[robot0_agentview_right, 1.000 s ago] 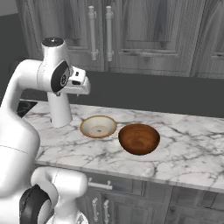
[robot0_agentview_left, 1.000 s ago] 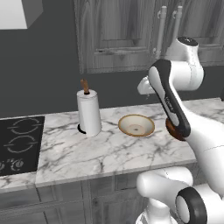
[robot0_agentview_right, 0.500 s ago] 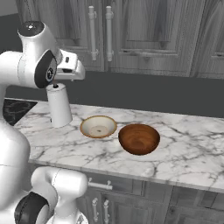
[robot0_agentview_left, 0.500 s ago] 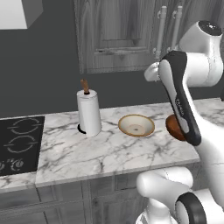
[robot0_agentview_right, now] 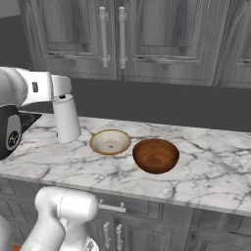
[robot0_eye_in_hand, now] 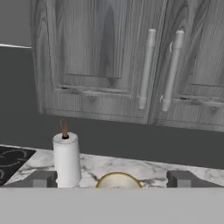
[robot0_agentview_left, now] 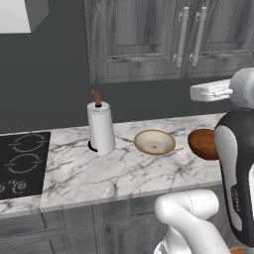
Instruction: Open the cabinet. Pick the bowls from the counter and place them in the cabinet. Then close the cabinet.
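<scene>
- Grey wood-grain doors of the cabinet [robot0_eye_in_hand: 131, 61] are both flush and closed, so the first step, opening it, looks not yet done.
- Its two silver bar handles [robot0_eye_in_hand: 146, 68] stand side by side at the meeting edges of the doors, above the counter [robot0_agentview_left: 109, 173] and well apart from the arm.
- On the white marble counter sit both bowls: the cream bowl [robot0_agentview_left: 155, 142] with the tan rim on the left and the reddish-brown bowl [robot0_agentview_right: 156, 155] just beside it to the right, neither one lifted.
- A paper towel roll [robot0_agentview_left: 100, 127] stands upright further left, with the black cooktop [robot0_agentview_left: 20, 163] beyond it.
- The gripper [robot0_eye_in_hand: 113, 178] faces the doors with its fingertips [robot0_eye_in_hand: 41, 178] spread wide apart and nothing between them.
- Left to do, by my reading: pull a door open, shelve both bowls, close up.
</scene>
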Available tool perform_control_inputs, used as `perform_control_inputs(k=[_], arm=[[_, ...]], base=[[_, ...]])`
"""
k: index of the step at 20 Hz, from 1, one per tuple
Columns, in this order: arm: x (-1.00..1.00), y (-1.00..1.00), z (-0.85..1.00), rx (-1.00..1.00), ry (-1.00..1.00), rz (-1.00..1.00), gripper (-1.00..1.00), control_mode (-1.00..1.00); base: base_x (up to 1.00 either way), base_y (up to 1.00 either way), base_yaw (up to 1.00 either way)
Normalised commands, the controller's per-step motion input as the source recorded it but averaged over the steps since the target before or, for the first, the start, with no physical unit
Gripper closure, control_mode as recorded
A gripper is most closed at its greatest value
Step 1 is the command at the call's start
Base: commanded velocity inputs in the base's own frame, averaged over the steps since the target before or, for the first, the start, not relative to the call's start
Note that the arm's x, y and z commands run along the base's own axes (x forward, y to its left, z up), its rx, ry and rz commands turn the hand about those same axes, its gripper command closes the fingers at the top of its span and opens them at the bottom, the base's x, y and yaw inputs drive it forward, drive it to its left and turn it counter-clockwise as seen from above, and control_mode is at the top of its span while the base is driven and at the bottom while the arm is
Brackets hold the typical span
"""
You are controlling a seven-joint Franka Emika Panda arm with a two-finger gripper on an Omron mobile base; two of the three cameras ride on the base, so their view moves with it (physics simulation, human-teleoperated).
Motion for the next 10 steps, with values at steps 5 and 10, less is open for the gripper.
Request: perform_control_inputs(k=[5, 10], arm=[[-0.31, -0.24, 0.51, 0.00, -0.21, 0.00, -1.00, -1.00], [0.04, -0.45, 0.54, 0.00, 0.05, 0.00, -1.00, -1.00]], base=[[0.00, 0.00, 0.00], [0.00, 0.00, 0.00]])
